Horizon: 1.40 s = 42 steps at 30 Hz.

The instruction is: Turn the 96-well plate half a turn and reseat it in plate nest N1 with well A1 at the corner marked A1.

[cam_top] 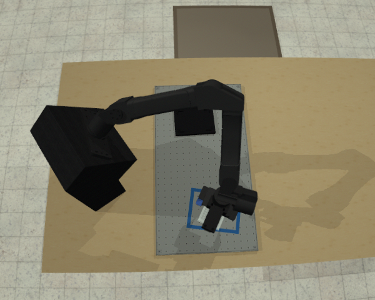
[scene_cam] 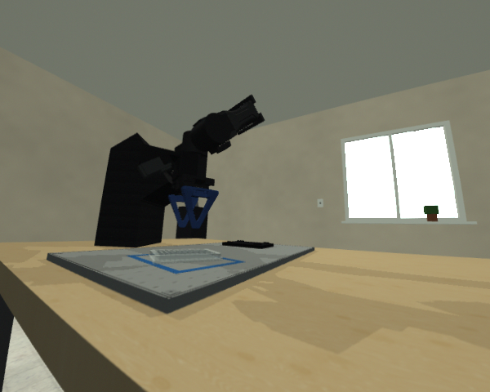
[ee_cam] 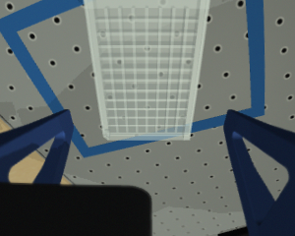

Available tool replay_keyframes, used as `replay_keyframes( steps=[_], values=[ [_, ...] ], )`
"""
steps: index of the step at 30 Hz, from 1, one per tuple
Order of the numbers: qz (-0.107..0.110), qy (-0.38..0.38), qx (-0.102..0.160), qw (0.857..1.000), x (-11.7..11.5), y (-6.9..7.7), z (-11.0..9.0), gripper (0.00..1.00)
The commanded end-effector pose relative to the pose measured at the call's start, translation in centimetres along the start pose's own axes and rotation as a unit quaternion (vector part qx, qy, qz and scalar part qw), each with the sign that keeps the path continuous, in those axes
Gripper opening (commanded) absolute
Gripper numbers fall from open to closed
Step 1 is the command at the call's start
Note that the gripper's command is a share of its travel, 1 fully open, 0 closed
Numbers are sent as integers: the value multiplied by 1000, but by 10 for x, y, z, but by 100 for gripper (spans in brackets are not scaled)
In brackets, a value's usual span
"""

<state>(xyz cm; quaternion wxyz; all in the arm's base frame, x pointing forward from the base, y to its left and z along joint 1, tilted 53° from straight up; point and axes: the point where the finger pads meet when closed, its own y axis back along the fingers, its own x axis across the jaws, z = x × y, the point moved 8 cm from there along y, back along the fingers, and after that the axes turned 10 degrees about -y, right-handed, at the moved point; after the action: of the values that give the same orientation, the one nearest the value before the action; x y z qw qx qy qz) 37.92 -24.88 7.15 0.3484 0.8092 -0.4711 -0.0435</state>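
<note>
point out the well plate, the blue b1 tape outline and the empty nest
well plate (ee_cam: pixel 147 69), wrist view, middle of its well grid
B1 tape outline (ee_cam: pixel 33 73), wrist view, left strip of tape
nest N1 (cam_top: pixel 194 122), top view, middle of the black pad

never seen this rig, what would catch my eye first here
The black arm arcs over the grey deck with its blue-fingered gripper open above the clear plate. The plate lies inside the blue taped outline, while the black nest sits at the deck's far end.
</note>
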Motion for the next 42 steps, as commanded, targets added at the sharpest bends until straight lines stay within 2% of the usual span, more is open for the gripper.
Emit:
replay_keyframes(
  steps=[1,28,42],
  values=[
    [9,-1,-2,1000,4,-1,2,100],
    [9,-1,-2,1000,5,-42,2,100],
    [9,-1,-2,1000,5,-58,2,100]
  ],
)
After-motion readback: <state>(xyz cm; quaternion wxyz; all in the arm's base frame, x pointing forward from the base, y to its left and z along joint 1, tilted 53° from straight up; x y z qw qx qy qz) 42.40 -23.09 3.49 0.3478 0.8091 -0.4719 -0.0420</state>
